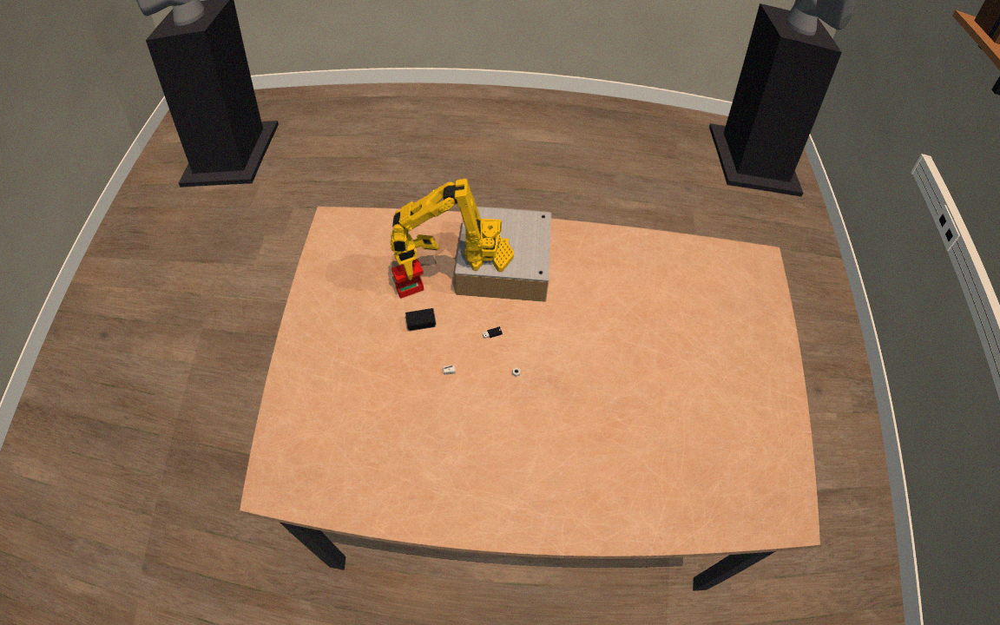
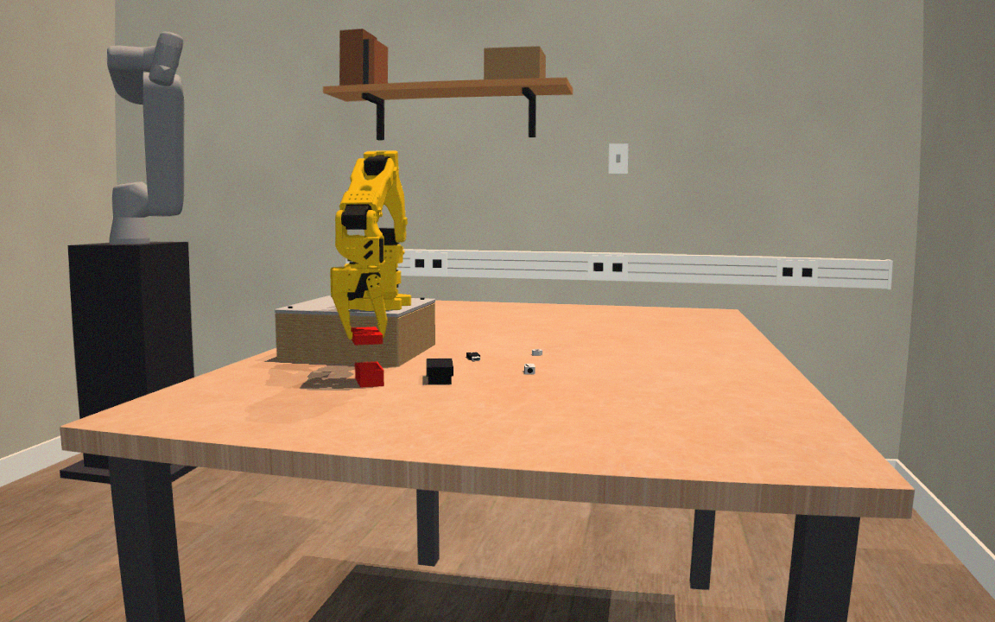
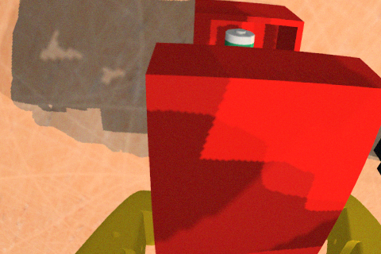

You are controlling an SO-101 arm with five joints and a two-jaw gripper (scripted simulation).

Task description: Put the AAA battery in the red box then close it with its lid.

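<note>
Your gripper (image 2: 365, 333) pinching the red lid (image 3: 254, 159) right above the red box (image 2: 369, 374), AAA battery (image 3: 240, 38) lying flat inside.

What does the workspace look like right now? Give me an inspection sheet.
Surface: tan table, arm on a grey block.
Job's things: red box open on the table, AAA battery lying flat inside; red lid held above it, not yet seated.
Clutter: black box, small black part, two small pale parts.
Grippers: gripper shut on the lid.
Cables: nothing seen.
Surroundings: two black pedestals, wall shelf.
</note>
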